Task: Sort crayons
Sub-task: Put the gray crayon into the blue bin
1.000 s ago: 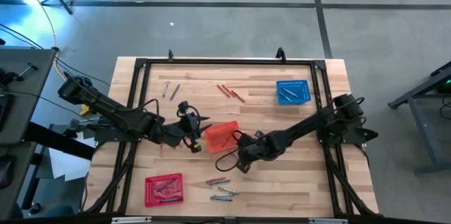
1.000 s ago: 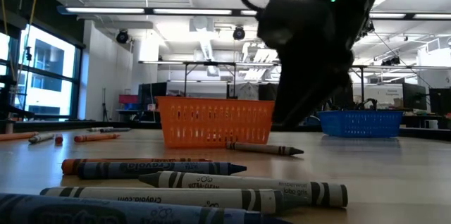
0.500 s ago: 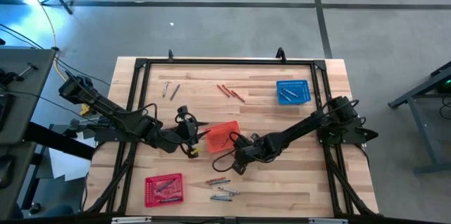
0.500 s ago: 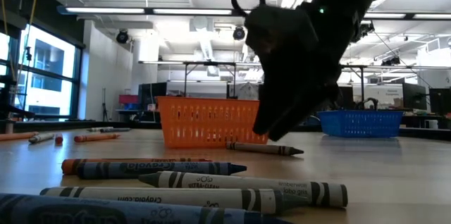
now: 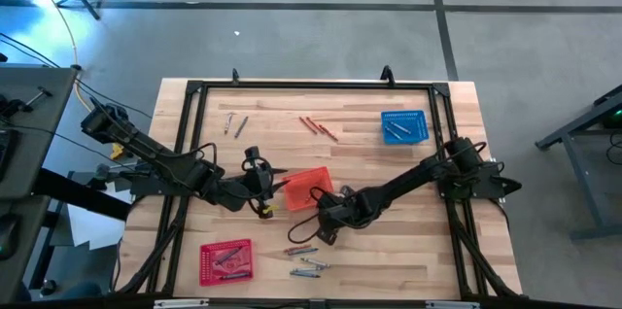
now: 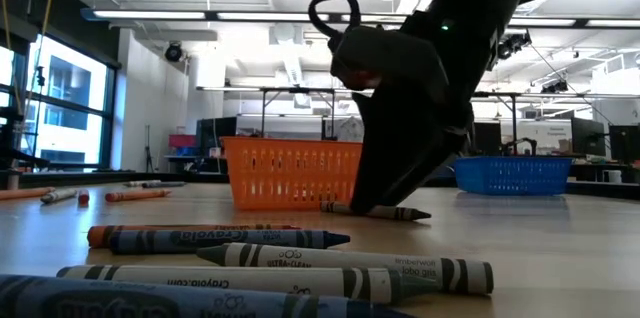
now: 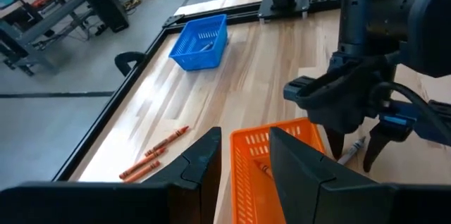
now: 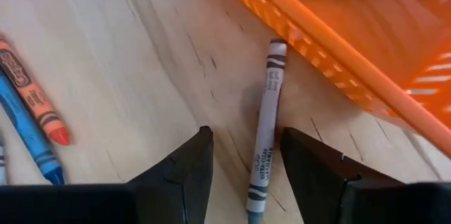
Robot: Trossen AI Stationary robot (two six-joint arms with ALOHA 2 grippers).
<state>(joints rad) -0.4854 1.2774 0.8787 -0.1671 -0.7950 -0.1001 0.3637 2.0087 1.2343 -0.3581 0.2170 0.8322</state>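
- Grey wax crayon [image 8: 264, 146] lying flat on the desk between the spread fingers of the right end effector [image 8: 243, 164]; part open, gripping nothing yet.
- Lowered slightly within the last second to desk level at the orange mesh basket's near edge, as seen in the low view [image 6: 385, 203]; straddling pose reads as a pick about to begin.
- Just beside the crayon, touching or nearly so: the orange basket's wall, leaving little room for one finger.
- Left end effector [image 7: 243, 157] part open well above the desk, clear of the orange basket, unmoved over the half second.
- Farther out: loose crayons near the front edge [image 5: 306, 262], red-orange ones at the back [image 5: 319, 127], a blue mesh basket [image 5: 403, 126] and a red mesh basket [image 5: 225, 260] each with crayons inside.
- Sorting well short of done.
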